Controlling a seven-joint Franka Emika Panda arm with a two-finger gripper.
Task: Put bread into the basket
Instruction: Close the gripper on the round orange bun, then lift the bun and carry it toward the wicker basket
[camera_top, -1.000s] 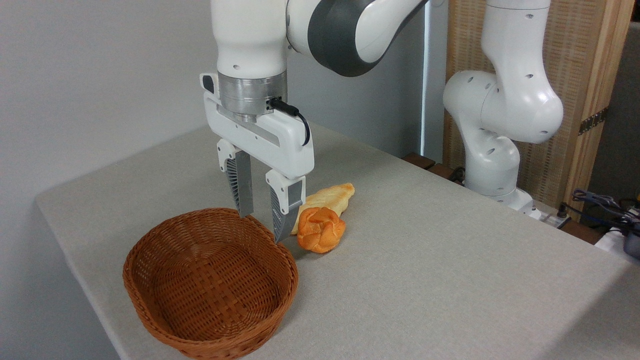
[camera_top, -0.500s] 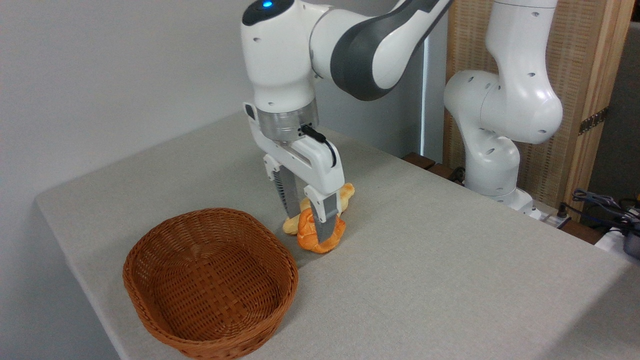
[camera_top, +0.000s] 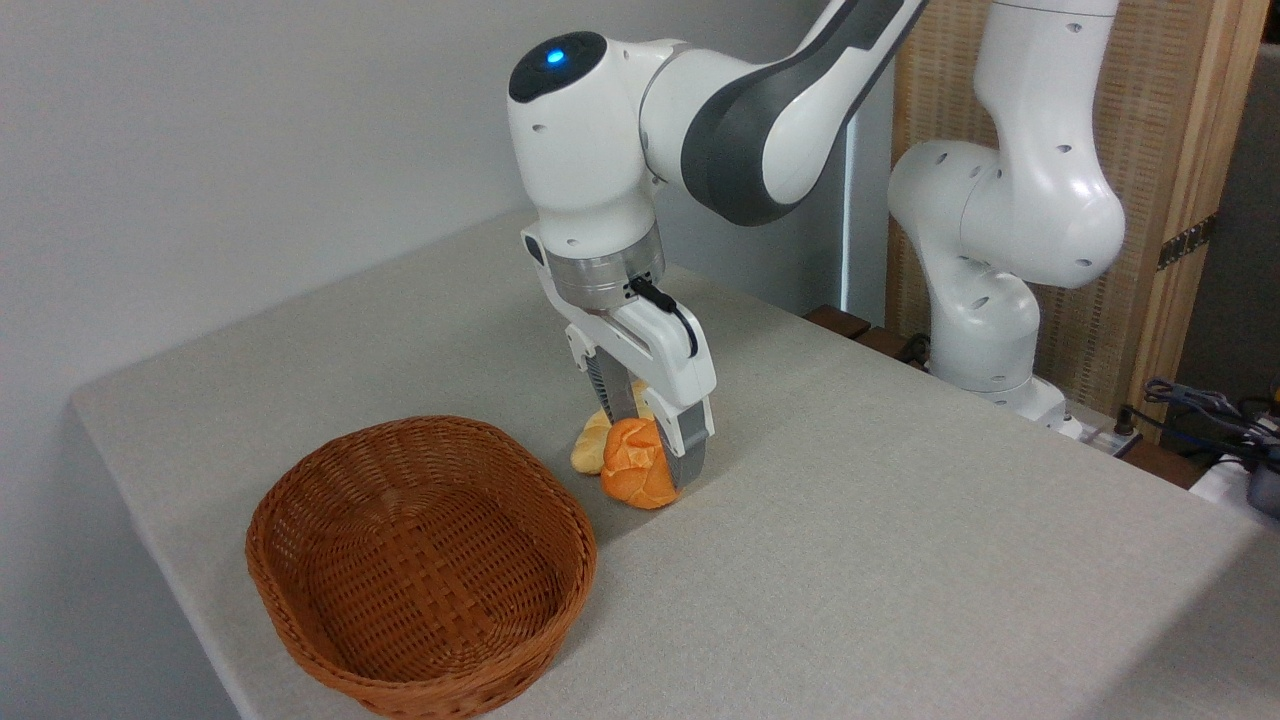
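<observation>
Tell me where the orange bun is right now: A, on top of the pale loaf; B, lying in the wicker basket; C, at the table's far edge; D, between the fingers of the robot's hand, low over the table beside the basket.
D: the hand is closed around the orange bun, right of the basket, which holds nothing.

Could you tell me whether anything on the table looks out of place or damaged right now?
Nothing looks spilled or broken. The orange bun looks undamaged between the open fingers of the gripper, not squeezed. The yellow loaf lies just behind it, mostly hidden. The basket stands upright with nothing in it.
</observation>
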